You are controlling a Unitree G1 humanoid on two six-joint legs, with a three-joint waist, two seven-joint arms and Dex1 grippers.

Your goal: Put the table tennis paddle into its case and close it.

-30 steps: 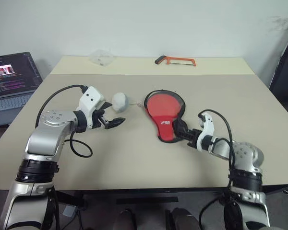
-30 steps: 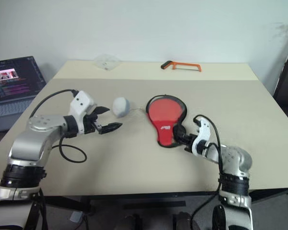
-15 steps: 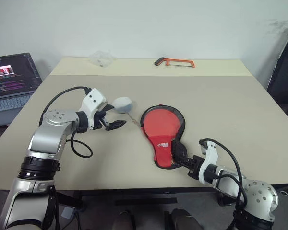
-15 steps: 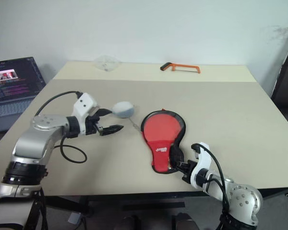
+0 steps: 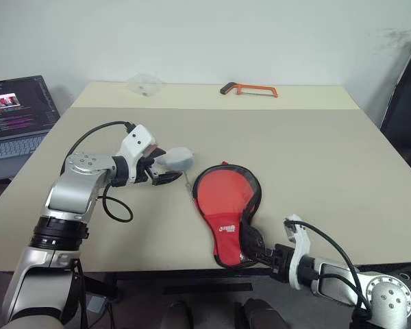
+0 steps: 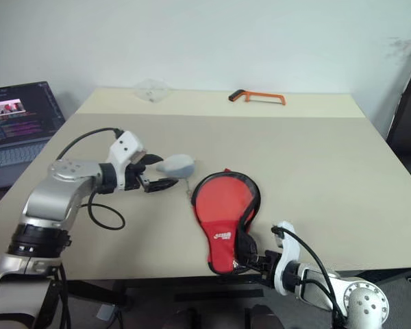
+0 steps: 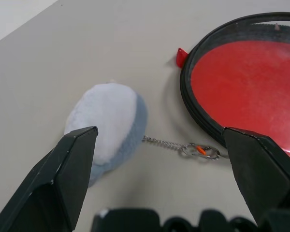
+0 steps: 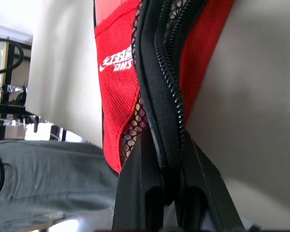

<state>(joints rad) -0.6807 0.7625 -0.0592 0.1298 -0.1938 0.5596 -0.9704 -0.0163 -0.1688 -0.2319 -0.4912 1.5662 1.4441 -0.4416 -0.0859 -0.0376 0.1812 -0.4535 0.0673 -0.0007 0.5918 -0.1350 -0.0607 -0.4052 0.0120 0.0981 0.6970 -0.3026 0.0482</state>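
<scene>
Pinching the case (image 5: 226, 212) by its narrow end, the right gripper (image 5: 255, 251) sits at six o'clock. At nine o'clock, the left gripper (image 5: 166, 168) gapes wide beside the grey pouch (image 5: 176, 158).

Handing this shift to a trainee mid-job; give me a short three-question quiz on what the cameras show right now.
1. True or false: the left gripper is shut on the grey pouch.
2. What does the right gripper pinch? A) the hacksaw B) the case at its narrow zip end C) the laptop
3. What links the pouch to the case?

Key
1. False: its fingers stand open beside the pouch.
2. B
3. A short chain with a ring.
</scene>
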